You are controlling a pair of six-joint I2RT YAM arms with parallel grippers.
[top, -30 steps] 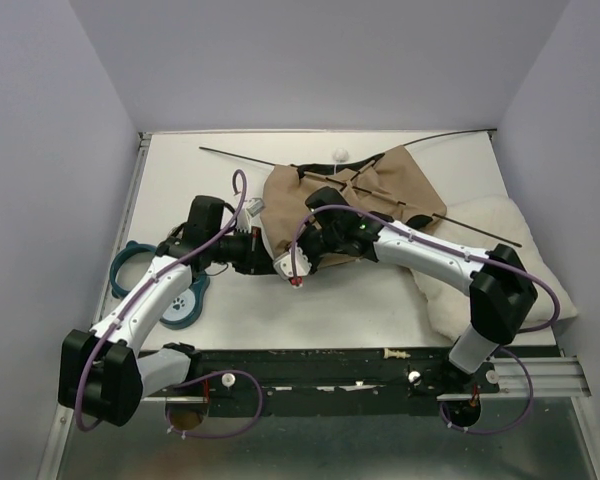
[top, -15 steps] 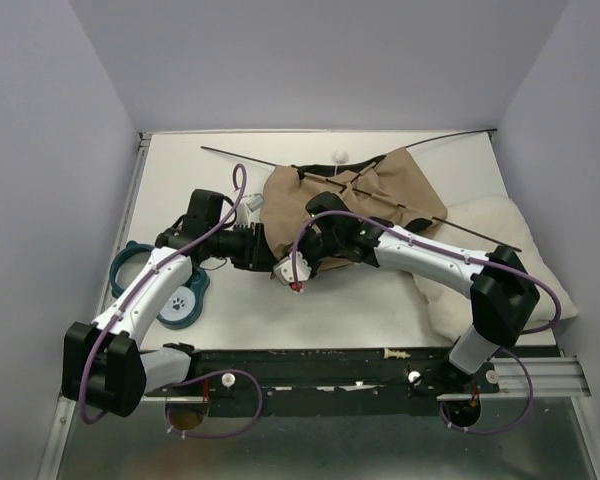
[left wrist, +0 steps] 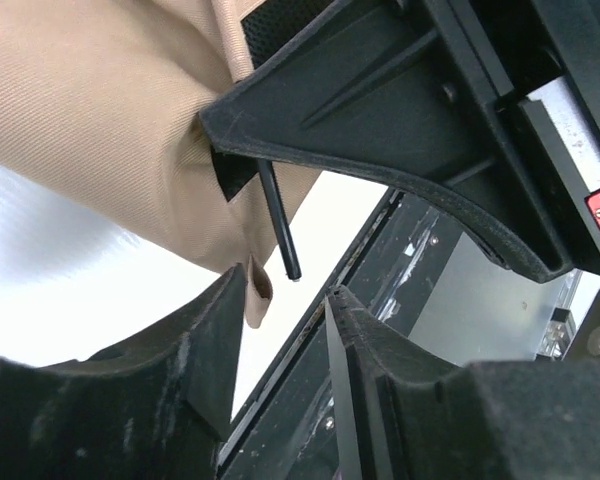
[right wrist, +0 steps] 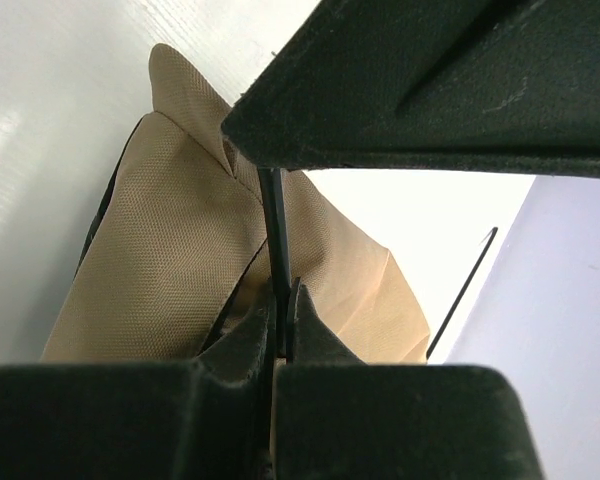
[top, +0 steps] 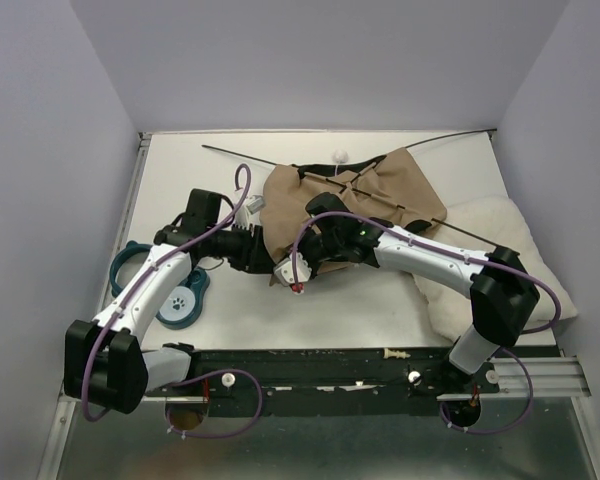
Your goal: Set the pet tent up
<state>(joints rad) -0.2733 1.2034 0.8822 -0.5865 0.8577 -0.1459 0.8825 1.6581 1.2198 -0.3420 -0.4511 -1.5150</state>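
Far left of the table [top: 360, 300] from the overhead cam you've got a teal ring [top: 117, 270] and a blue round piece with a white paw print [top: 183, 305], both sitting partly under your left arm and well apart from the action.

Move in toward the middle and your left gripper [left wrist: 285, 300] is right at the near-left corner of the pet tent [top: 380, 190]. In its wrist cam the fingers [left wrist: 215, 330] are spread with a clear gap and nothing pinched. The tip of a thin black pole [left wrist: 280, 225] pokes out of a fold in the tan fabric and hangs just above that gap, not touching either finger as far as I can tell.

Your right gripper [right wrist: 282, 300] is nose to nose with the left one and it's clamped tight on that same pole, fingers squeezed around it right where it comes out of the fabric.

The tent itself lies collapsed and crumpled, mid-table toward the back, not standing. Its white pom-pom [top: 340, 155] sits at the far edge, and other black poles stick out past the fabric to the far left and right.

Far right, the white fluffy cushion [top: 500, 270] lies under your right arm, just touching the tent's right edge.
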